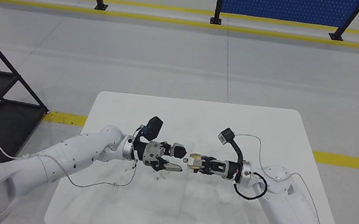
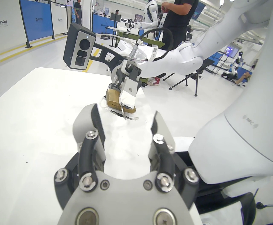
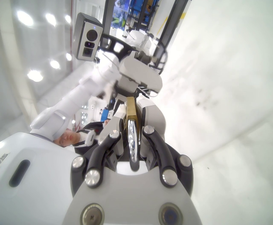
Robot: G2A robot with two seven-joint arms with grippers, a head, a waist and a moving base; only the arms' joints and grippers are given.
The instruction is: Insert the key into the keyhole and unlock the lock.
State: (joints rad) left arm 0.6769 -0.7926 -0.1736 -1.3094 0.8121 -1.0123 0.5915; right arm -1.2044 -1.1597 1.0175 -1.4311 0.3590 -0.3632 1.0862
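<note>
Right gripper (image 3: 131, 110) pinches the brass lock (image 2: 112, 99) over the middle of the white table (image 1: 270, 128); a key (image 2: 123, 112) sticks from the lock's base; at the lock's nine o'clock, left gripper (image 2: 127, 126) spread wide, just short of the key.

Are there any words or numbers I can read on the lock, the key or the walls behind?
padlock: nothing readable on its brass side.
key: too thin and small to show any marks.
panels by the far wall: small dark print on the blue and white boards, too small to read with certainty.
</note>
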